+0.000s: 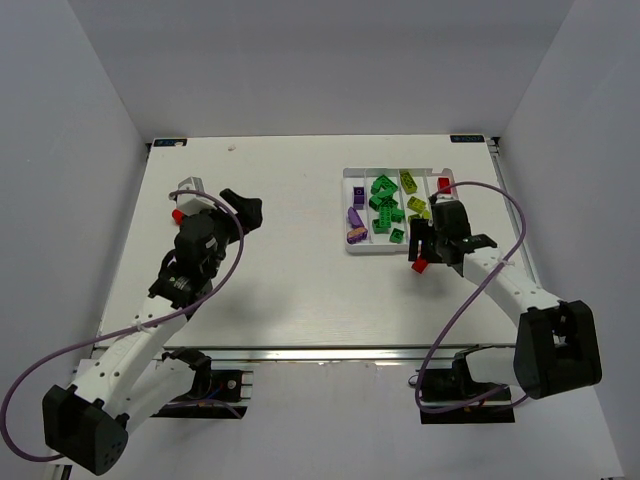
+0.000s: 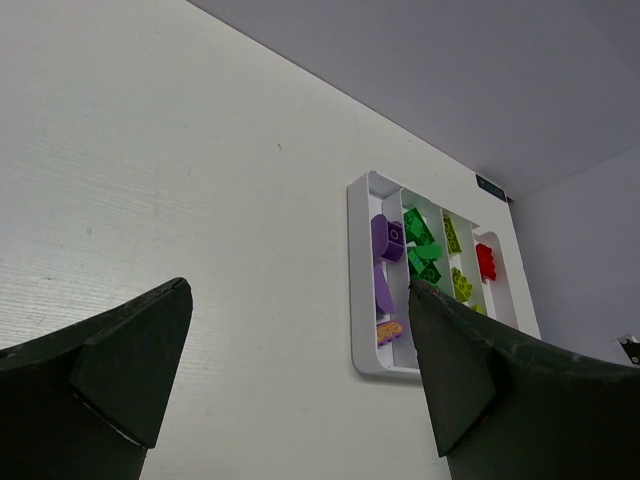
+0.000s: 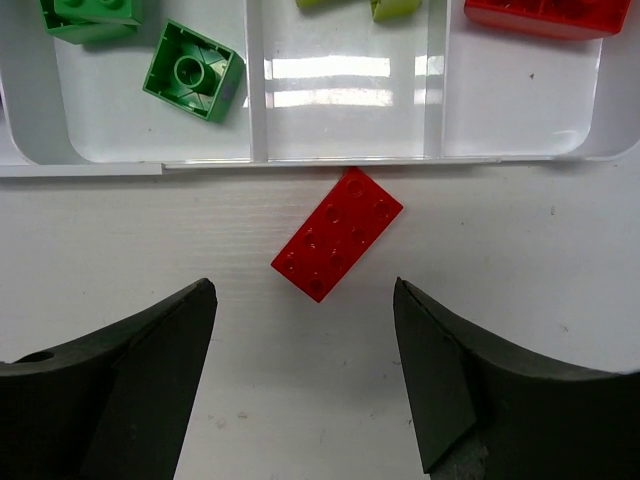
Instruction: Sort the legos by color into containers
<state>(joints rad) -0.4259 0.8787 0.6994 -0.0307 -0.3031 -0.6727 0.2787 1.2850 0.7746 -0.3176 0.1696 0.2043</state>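
Red oblong studded plastic brick (image 3: 337, 235), lying askew on the table just outside the white tray's rim (image 3: 300, 163), looks light, rigid and slick, best pinched across its long sides by the spread, empty right gripper (image 3: 302, 290); the left gripper (image 2: 300, 288) gapes empty too.

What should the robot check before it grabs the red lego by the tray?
1. Right gripper open: ok.
2. Loose red brick between the fingers: ok. It lies on the table, just outside the tray.
3. Brick square to the fingers: not ok, it lies slanted.
4. Room in the red compartment: ok, there is bare floor beside another red brick.
5. Left gripper out of the way: ok, it is open and well away from the tray.
6. Height above the brick: cannot tell.
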